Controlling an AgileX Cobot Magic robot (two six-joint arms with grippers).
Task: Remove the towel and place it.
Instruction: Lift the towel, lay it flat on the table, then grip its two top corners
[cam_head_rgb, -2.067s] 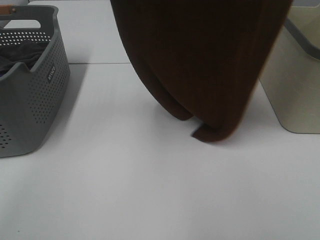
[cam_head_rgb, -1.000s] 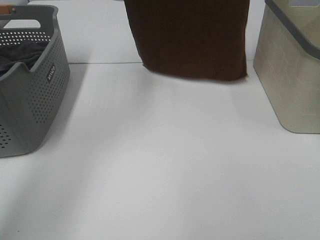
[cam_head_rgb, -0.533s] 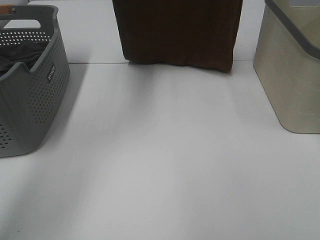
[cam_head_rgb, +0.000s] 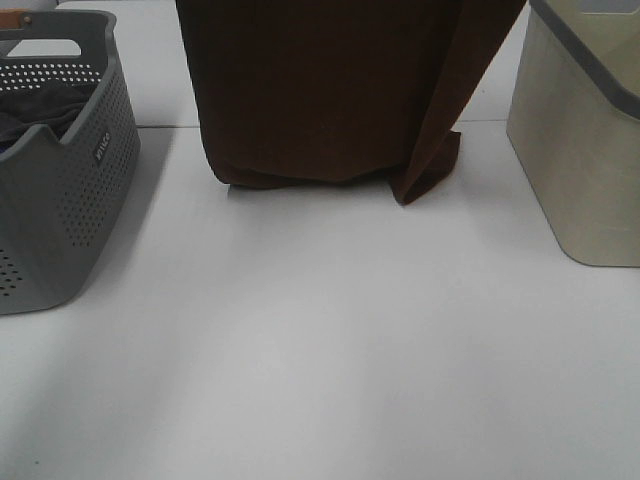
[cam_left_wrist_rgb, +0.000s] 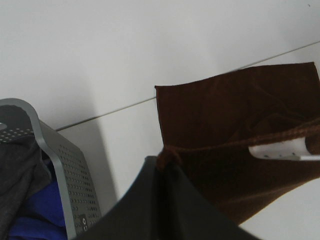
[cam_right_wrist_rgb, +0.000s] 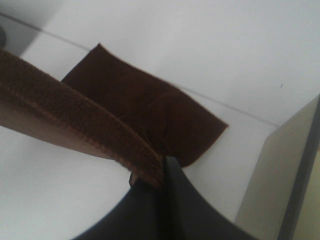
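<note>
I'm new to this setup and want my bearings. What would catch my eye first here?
A big dark brown towel hangs across the back middle, its top hem pinched by the left gripper and the right gripper, its lower end spread on the white table. A grey perforated basket holding dark cloth stands at the left, a beige bin at the right.

The left gripper (cam_left_wrist_rgb: 162, 164) has its dark jaws pressed together, pinching a corner of the towel (cam_left_wrist_rgb: 235, 115) at its hem. The right gripper (cam_right_wrist_rgb: 163, 167) is likewise clamped tight on the towel's stitched edge. Both point downward.
</note>
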